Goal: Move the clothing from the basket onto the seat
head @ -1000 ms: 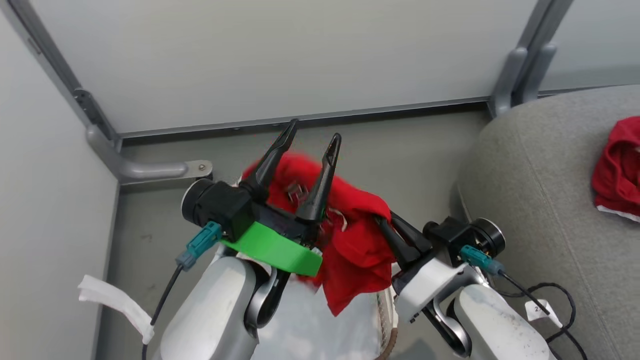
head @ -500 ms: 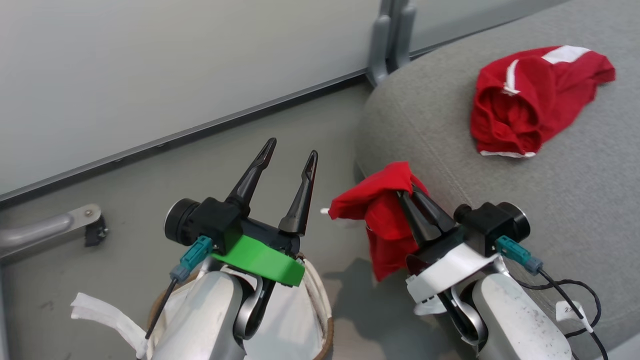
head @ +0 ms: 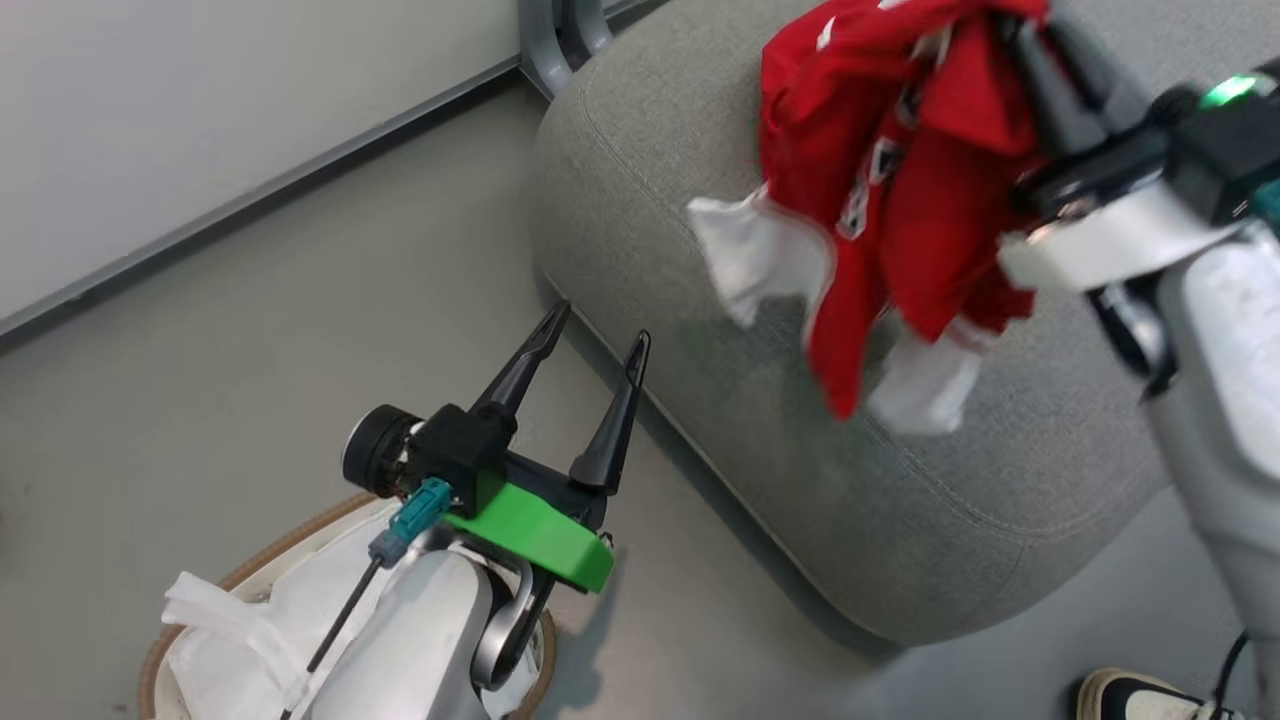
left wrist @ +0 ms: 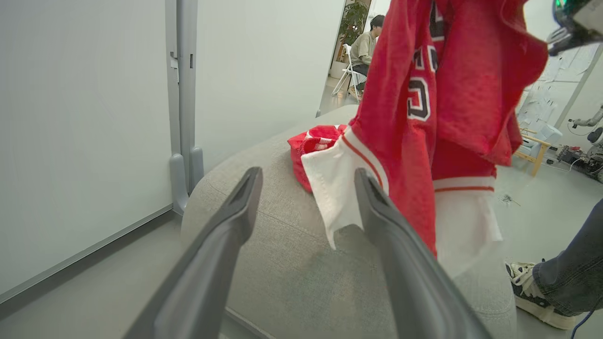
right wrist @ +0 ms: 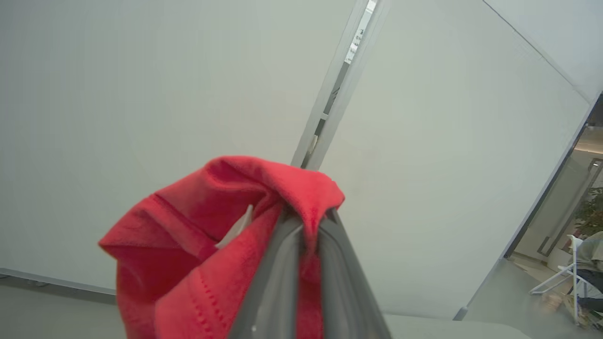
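The clothing (head: 900,180), a red garment with white lettering and white trim, hangs in the air above the seat (head: 700,420), clear of the cushion. A fold of it is pinched in the right gripper (head: 1050,60). In the right wrist view the two fingers of that gripper (right wrist: 308,221) lie closed together, with red cloth (right wrist: 188,263) bunched over their tips. The right arm reaches up and forward at the frame's right, fingers pointing up-left.

In the left wrist view the hanging piece (left wrist: 452,94) drapes just beyond the left gripper (left wrist: 307,173), and a second red garment (left wrist: 313,146) lies crumpled on the seat top (left wrist: 282,263) behind it. The left gripper (head: 600,322) is spread wide and holds nothing. It is poised over the floor (head: 300,350) beside the seat's rounded front edge, above the basket (head: 250,565) and its white liner (head: 260,640) at lower left.

Half a second ago the right gripper held the garment low at the seat's edge, partly over the floor; now it is higher and over the cushion, the cloth fallen open. The head camera has also turned, so the seat sits nearer centre.

Bare cushion extends below and left of the hanging cloth. A person's shoe (head: 1130,695) stands on the floor at the seat's near corner.
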